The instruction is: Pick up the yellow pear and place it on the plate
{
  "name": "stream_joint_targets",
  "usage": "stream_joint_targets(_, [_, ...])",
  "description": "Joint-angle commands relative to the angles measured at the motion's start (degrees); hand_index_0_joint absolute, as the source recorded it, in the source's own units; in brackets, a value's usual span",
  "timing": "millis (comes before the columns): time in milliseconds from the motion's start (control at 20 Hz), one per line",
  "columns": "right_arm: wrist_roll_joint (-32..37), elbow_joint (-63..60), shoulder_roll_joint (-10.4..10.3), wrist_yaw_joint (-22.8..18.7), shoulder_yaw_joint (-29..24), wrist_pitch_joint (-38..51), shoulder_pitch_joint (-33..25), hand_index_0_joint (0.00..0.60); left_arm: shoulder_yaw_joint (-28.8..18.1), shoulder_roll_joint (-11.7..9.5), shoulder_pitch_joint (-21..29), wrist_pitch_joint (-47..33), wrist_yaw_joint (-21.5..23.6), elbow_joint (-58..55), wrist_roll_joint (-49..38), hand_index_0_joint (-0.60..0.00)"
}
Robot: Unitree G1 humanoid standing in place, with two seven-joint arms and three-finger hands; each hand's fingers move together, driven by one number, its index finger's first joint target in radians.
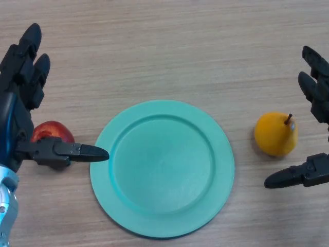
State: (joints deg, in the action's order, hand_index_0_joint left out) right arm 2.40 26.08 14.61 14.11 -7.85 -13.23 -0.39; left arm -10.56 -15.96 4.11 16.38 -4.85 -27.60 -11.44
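Observation:
A yellow pear (276, 134) with a short brown stem lies on the wooden table at the right. A round teal plate (162, 167) sits in the middle, with nothing on it. My right hand (314, 92) is open at the right edge, its fingers above the pear and its thumb below it, apart from the fruit. My left hand (23, 77) is open at the left edge, its thumb reaching toward the plate's rim.
A red apple (51, 134) lies at the left between my left hand's fingers and thumb, partly hidden by the thumb. It is just left of the plate.

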Motion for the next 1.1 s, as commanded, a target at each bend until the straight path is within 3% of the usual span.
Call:
stream_joint_targets(50, [0.87, 2.32, 1.89, -1.73, -3.04, 9.87, -1.76, 0.0, -4.0, -2.38, 1.95, -7.82, 0.99, -3.09, -0.33, 0.0])
stream_joint_targets(500, [2.0, 1.25, 2.34, -1.21, -3.94, 9.95, -2.18, 0.0, -3.74, -2.06, 1.5, -8.07, 0.76, -3.67, 0.74, 0.0])
stream_joint_targets(900, [2.3, -20.83, 5.15, -2.86, -2.48, 23.07, -11.51, 0.0, -3.07, -1.6, 1.31, -8.41, 0.71, -3.77, 1.16, 0.0])
stream_joint_targets(950, [-0.52, -27.71, 5.74, -4.39, -1.83, 28.69, -14.2, 0.0, -3.21, -1.67, 1.39, -8.42, 0.77, -3.91, 0.9, 0.0])
stream_joint_targets(1100, [-0.82, -35.32, 6.18, -4.75, -1.05, 32.98, -16.67, 0.0, -3.15, -1.57, 1.01, -8.63, 0.65, -3.86, 0.79, 0.0])
